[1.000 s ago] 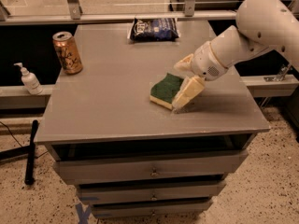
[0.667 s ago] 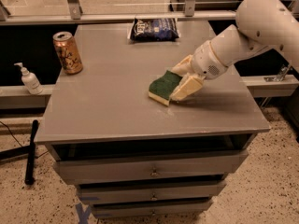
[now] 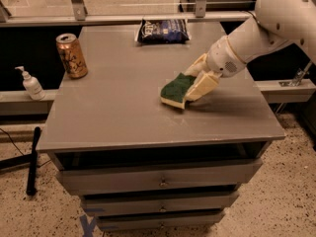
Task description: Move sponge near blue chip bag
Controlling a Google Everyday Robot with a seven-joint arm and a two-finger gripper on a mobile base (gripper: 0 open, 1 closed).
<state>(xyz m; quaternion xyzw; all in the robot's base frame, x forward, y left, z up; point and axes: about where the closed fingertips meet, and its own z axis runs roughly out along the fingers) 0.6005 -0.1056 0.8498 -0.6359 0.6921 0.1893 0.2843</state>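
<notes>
The sponge (image 3: 175, 90), dark green on top over pale yellow foam, is in the middle right of the grey table (image 3: 118, 117), tilted, with its left edge on or just above the tabletop. My gripper (image 3: 193, 81) reaches in from the right on the white arm and is shut on the sponge's right end. One cream finger (image 3: 203, 85) lies along its near side. The blue chip bag (image 3: 163, 31), dark navy with white lettering, lies flat at the table's back edge, well beyond the sponge.
A gold-orange drink can (image 3: 71, 55) stands at the table's back left. A white pump bottle (image 3: 32, 84) stands on a ledge left of the table. Drawers sit under the tabletop. A metal rail runs behind the table.
My gripper has carried the sponge a little towards the back of the table. The chip bag and can have not moved.
</notes>
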